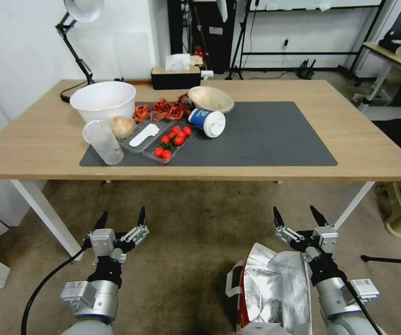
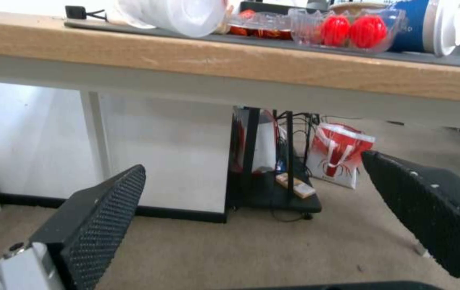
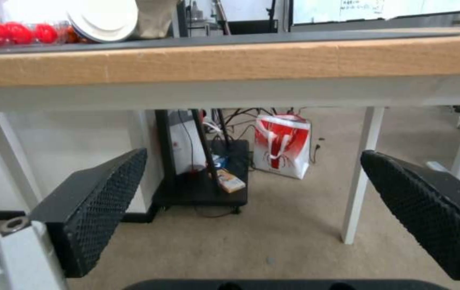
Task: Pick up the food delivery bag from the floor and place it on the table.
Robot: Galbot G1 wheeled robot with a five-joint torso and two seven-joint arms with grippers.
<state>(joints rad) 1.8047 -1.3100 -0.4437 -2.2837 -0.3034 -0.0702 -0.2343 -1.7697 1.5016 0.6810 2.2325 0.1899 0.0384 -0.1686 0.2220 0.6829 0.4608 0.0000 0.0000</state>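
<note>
The food delivery bag is seen on the floor, lower right of the frame, not yet lifted. Both the left gripper and right gripper are held wide open, empty. The desk placement is left.

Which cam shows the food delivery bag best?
Head view: the food delivery bag sits on the floor beside the right gripper, foil lining visible. Both wrist views look under the table instead.

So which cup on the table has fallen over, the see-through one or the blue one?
Both have. The clear plastic cup lies tipped at the mat's left edge; the blue paper cup lies on its side mid-mat, white lid on.
</note>
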